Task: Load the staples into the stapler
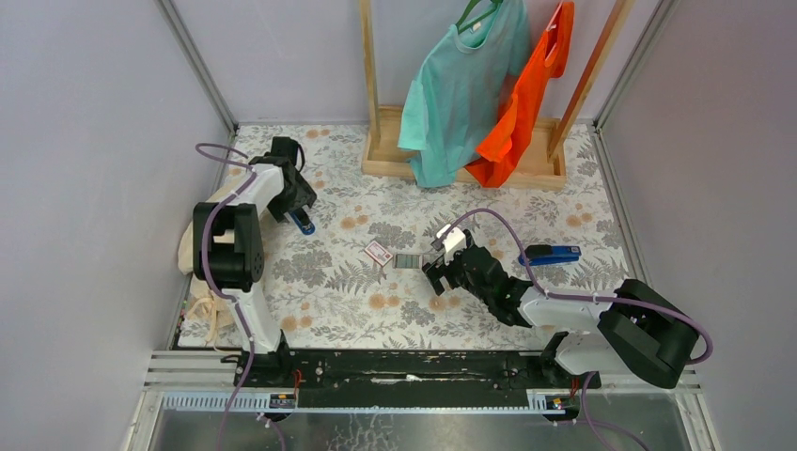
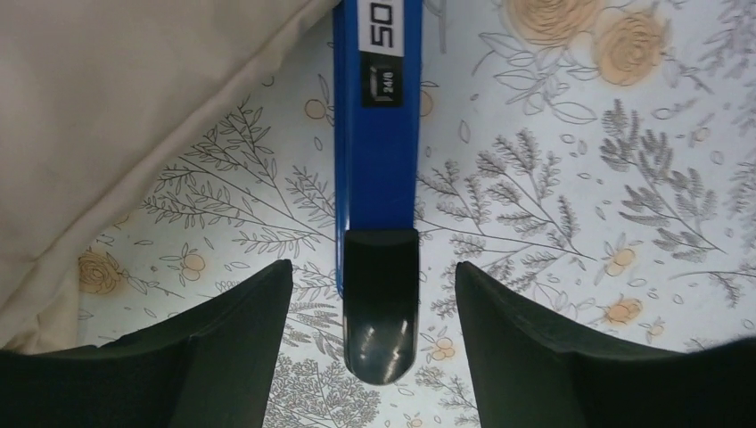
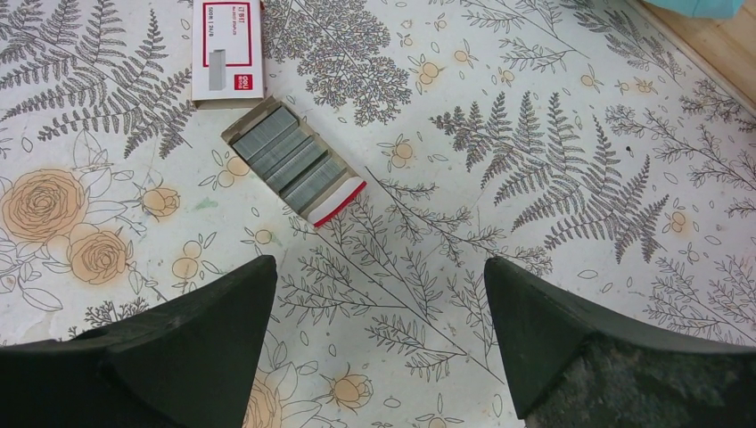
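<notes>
A blue stapler [image 2: 376, 152] with a black end cap lies on the floral cloth, seen in the top view [image 1: 301, 222] at the back left. My left gripper [image 2: 373, 294] is open and straddles its black end without touching it. The staples [image 3: 292, 161] are silvery-grey strips in an open tray, seen in the top view [image 1: 408, 260] mid-table. My right gripper [image 3: 382, 290] is open and empty, just short of the tray. A second blue stapler [image 1: 551, 255] lies to the right.
A small white and red staple box sleeve [image 3: 228, 50] lies beside the tray. A beige cloth bag [image 2: 116, 125] lies by the left stapler. A wooden rack [image 1: 465, 162] with a teal and an orange shirt stands at the back.
</notes>
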`<state>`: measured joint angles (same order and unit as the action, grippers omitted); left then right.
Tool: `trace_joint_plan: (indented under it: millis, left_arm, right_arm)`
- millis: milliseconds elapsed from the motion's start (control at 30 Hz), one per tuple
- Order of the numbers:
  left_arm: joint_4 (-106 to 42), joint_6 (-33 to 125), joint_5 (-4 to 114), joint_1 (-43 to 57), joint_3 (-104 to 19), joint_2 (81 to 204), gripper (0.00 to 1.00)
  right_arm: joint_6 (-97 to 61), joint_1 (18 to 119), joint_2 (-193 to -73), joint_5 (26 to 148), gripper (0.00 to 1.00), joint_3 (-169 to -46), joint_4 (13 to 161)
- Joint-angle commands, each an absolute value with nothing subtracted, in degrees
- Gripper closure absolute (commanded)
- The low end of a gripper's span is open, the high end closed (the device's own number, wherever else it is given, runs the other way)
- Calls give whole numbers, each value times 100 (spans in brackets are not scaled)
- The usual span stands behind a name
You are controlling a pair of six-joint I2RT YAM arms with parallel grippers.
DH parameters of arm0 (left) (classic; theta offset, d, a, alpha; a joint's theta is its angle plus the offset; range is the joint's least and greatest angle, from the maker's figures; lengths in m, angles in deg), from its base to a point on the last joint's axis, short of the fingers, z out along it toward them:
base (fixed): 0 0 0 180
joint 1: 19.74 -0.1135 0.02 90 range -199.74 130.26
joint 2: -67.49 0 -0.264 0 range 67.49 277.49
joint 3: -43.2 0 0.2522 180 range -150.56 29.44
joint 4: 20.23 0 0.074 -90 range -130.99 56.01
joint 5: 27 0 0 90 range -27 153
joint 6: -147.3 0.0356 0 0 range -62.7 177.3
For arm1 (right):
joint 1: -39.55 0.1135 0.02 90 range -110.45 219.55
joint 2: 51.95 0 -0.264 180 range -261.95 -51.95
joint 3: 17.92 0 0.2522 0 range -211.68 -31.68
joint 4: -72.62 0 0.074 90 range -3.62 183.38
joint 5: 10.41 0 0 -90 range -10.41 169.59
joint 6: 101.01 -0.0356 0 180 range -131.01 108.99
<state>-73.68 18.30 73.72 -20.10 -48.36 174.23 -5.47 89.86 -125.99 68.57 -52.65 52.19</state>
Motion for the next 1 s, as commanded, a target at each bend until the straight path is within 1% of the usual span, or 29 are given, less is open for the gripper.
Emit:
trace_joint_plan:
  millis: [0, 100, 200, 267, 333, 467, 567, 733, 867, 967]
  left_arm:
    - [-7335, 2024, 7345, -2105, -4953, 17567, 27]
    - [-7337, 2065, 7248, -2120, -4972, 17666, 32]
    - [-7291, 2056, 7116, -2110, -4947, 17708, 40]
    - [-7276, 2068, 7053, -2116, -4923, 17710, 50]
    - [-7268, 2087, 7057, -2116, -4886, 17646, 62]
    - [-7172, 2118, 6894, -2112, -4657, 17281, 79]
    - [-7108, 2109, 6648, -2099, -4470, 16822, 85]
    - [-6898, 2143, 6211, -1946, -4136, 15967, 91]
    - [-6624, 2134, 5720, -1772, -3661, 15275, 97]
    - [-6248, 2032, 5296, -1601, -3136, 14767, 100]
  right_arm:
    - [-461, 8973, -12586, 6719, 7, -5376, 4886]
    - [-442, 8968, -12631, 6695, 8, -5393, 4885]
    - [-427, 8969, -12686, 6718, 9, -5426, 4892]
    - [-414, 8969, -12698, 6722, 10, -5442, 4902]
    - [-420, 8970, -12701, 6716, 11, -5435, 4895]
    - [-490, 8967, -12575, 6822, 12, -5383, 4882]
    - [-613, 8969, -12472, 6985, 12, -5356, 4871]
    - [-1029, 8970, -12399, 7066, 12, -5527, 5154]
    - [-1343, 8969, -12272, 7212, 12, -5847, 5556]
    - [-1677, 8971, -12172, 7306, 12, -6045, 5754]
